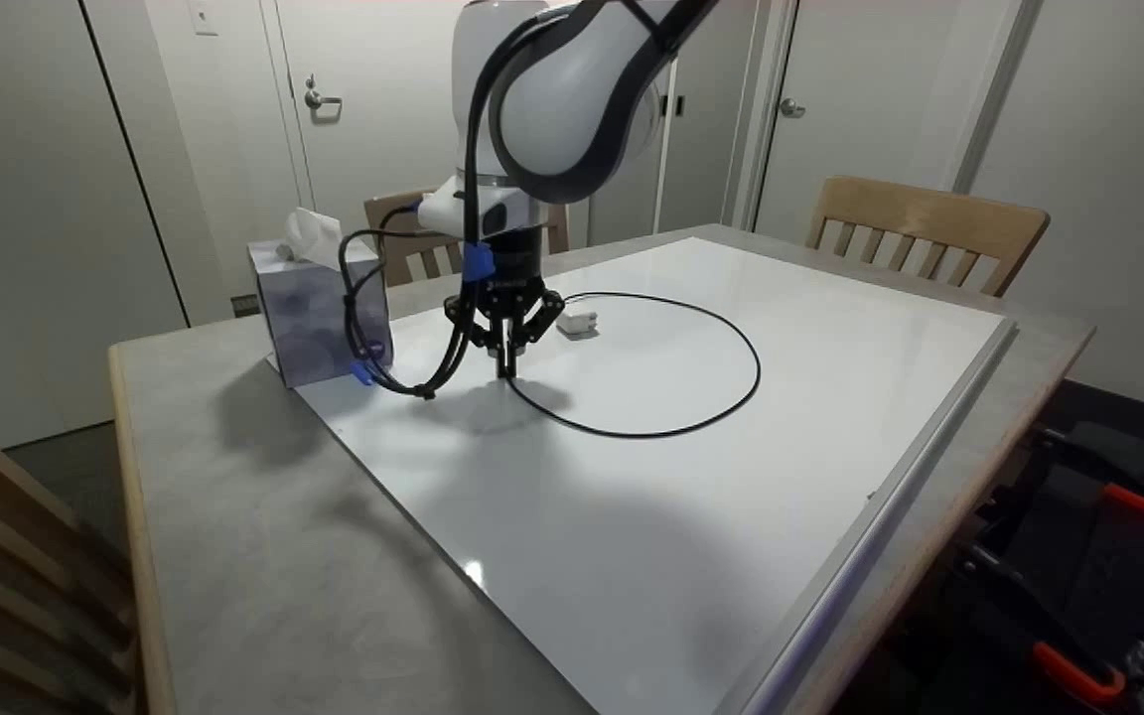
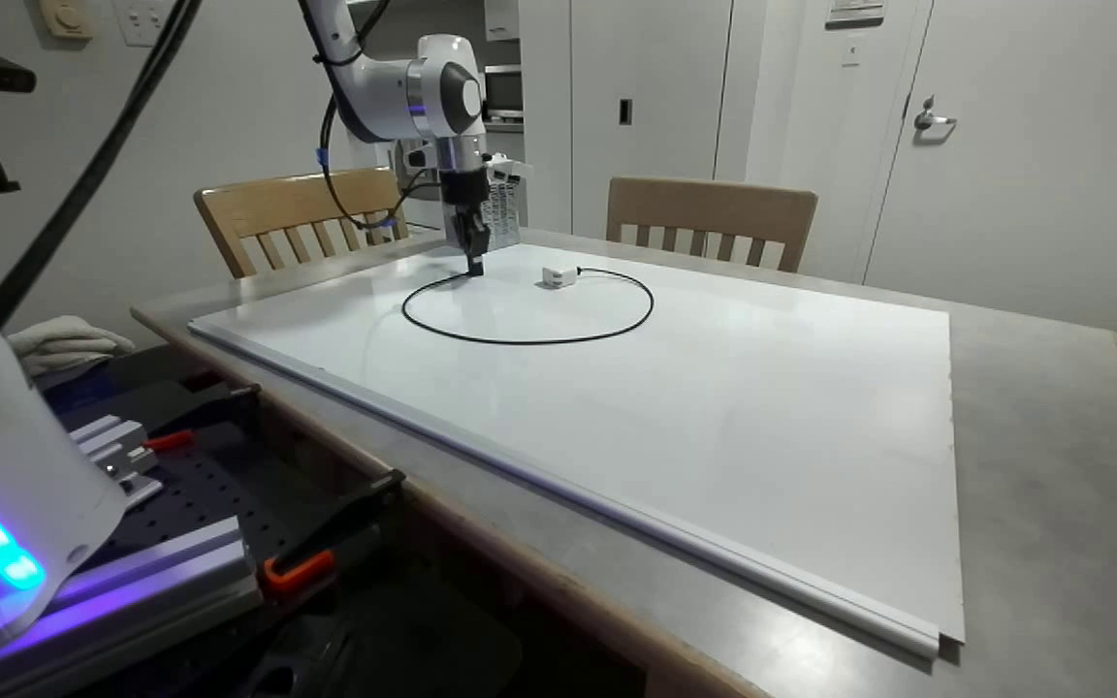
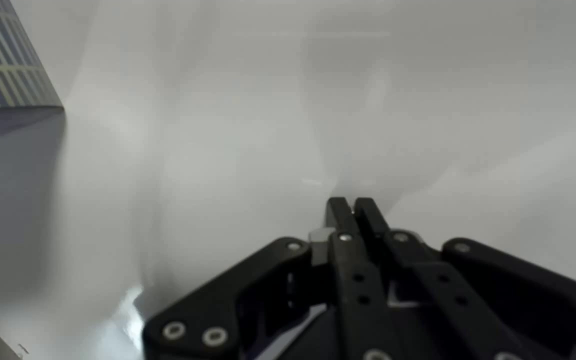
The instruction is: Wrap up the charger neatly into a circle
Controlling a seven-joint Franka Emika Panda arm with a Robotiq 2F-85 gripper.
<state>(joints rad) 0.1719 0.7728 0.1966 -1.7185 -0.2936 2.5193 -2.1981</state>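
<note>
Black jointed metal claw [image 3: 352,206], wrist view's lower centre, clamps thin black rubbery cable [image 1: 759,371]; one wide unclosed loop, neat coiling seemingly remains.

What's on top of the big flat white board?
Thin black charger cable, looped; boxy white plug; bluish cardboard tissue box at one corner. Hidden: the board under that box.

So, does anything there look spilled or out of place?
Nothing stands out: no spill shows. The thin black cable lies in one wide, open loop on the glossy white board, and the tall purplish tissue box stands upright.
</note>
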